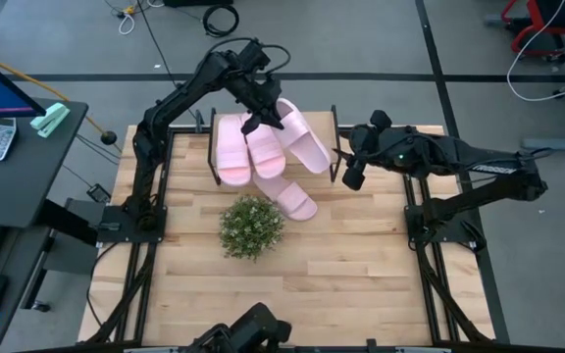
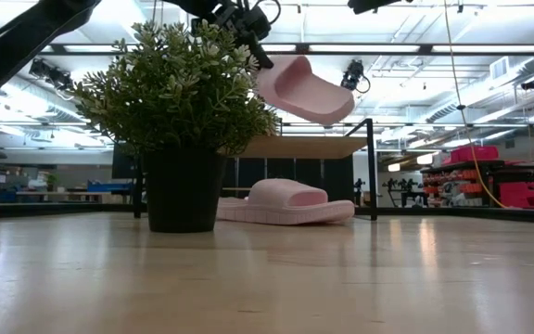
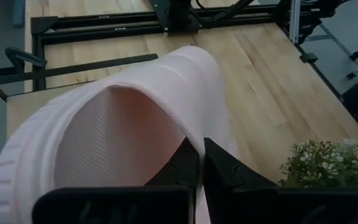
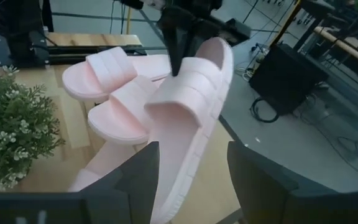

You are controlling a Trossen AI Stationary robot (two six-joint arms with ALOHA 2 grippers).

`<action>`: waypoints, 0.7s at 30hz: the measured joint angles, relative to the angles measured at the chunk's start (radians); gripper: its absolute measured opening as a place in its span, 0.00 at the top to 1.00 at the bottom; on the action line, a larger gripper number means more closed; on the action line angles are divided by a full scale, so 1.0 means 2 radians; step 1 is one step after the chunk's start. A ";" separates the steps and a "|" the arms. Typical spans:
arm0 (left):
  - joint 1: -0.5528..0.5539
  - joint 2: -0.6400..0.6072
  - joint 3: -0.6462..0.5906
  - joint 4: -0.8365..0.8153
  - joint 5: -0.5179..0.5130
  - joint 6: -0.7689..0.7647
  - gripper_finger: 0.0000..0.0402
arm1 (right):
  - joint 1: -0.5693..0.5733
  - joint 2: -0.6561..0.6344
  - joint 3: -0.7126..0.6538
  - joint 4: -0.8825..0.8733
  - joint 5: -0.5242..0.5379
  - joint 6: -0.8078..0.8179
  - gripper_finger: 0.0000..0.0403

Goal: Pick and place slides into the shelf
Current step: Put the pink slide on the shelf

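The left pincer (image 1: 260,120) was clamped shut on the strap edge of one slide (image 1: 305,138) and held it in the air above the shelf (image 2: 304,147). In the low view this slide (image 2: 304,89) hung tilted above the shelf's top board, clear of it. Two more slides (image 1: 248,149) lay side by side on the shelf top, and a fourth (image 1: 293,199) lay on the desk (image 1: 341,265) in front of the shelf, just beside the plant (image 1: 251,226). In the low view that fourth slide (image 2: 286,202) rested flat on the desk under the level of the top board.

The right pincer (image 1: 353,173) hovered near the right end of the shelf with its fingers (image 4: 134,177) parted and nothing between them; in its wrist view the held slide (image 4: 188,118) hung just ahead of them.
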 joint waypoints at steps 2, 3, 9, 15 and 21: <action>0.000 0.002 0.000 0.006 0.000 0.000 0.97 | 0.000 0.005 0.000 0.002 -0.004 0.000 0.51; 0.000 0.003 0.000 0.006 0.000 0.000 0.97 | 0.000 0.006 0.000 0.002 -0.006 0.000 0.51; 0.000 0.018 0.000 0.003 -0.014 0.002 0.97 | 0.000 0.020 0.000 0.004 -0.009 0.000 0.51; 0.001 0.027 0.000 -0.005 -0.018 0.000 0.97 | 0.000 0.025 0.000 0.005 -0.013 0.000 0.51; 0.001 0.029 0.000 0.000 -0.024 0.003 0.97 | 0.000 0.030 0.000 0.006 -0.019 0.000 0.51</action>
